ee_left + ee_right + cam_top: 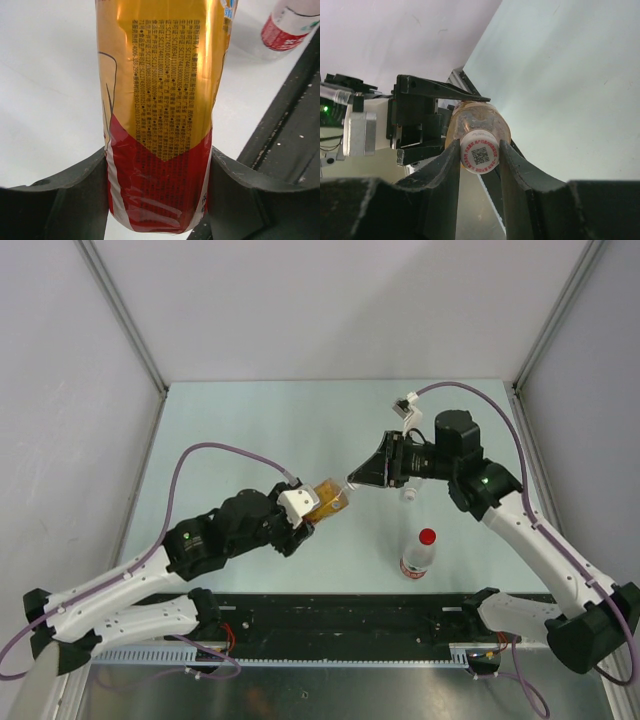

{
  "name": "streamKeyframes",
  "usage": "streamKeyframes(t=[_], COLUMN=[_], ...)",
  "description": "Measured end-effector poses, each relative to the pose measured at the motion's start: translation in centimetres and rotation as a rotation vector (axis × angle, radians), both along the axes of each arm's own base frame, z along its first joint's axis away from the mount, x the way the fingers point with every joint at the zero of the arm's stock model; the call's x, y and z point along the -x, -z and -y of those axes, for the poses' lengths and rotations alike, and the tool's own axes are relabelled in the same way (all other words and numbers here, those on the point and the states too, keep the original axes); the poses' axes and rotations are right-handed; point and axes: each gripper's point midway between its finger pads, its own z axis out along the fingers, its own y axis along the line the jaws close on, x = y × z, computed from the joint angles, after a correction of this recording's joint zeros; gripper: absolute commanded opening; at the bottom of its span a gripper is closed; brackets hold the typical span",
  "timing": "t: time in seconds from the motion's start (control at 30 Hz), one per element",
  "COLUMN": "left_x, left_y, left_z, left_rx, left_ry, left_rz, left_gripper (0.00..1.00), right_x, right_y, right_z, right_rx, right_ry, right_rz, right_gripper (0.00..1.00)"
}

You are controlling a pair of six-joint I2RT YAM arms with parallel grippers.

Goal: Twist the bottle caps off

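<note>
L gripper [159, 197] grips amber bottle [330, 498] | R gripper [479, 144] pinches QR-printed cap [479, 156] | label [160, 90] print illegible

The pale green table [250, 420] is carrying one red-capped bottle [418, 558], standing near the right gripper [352, 483], on its base-ward side.

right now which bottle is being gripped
The amber bottle, held by the left gripper with its white cap in the right gripper; the red-capped bottle stands free on the table.
</note>
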Motion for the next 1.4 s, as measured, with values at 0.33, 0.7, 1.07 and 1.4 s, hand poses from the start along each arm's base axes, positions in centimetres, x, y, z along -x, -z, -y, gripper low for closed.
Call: streamKeyframes(t=[0.33, 0.7, 1.07, 1.4], left_x=[2.9, 7.7, 11.8, 12.1], left_y=[-1.7, -5.2, -5.6, -5.5], left_z=[1.4, 3.6, 5.8, 5.7], left_rx=[0.14, 0.335, 0.395, 0.412], left_ry=[0.123, 0.365, 0.612, 0.625], left_rz=[-0.085, -0.187, -0.397, -0.414], left_gripper=[0.0, 0.0, 0.0, 0.0], right_x=[3.1, 8.6, 11.8, 12.0], right_y=[-2.5, -7.2, -8.7, -8.6], right_z=[0.6, 1.4, 2.0, 2.0], right_rx=[-0.069, -0.169, -0.214, -0.211], right_ry=[-0.115, -0.289, -0.419, -0.431], right_rz=[0.167, 0.462, 0.62, 0.643], right_gripper=[0.0, 0.0, 0.0, 0.34])
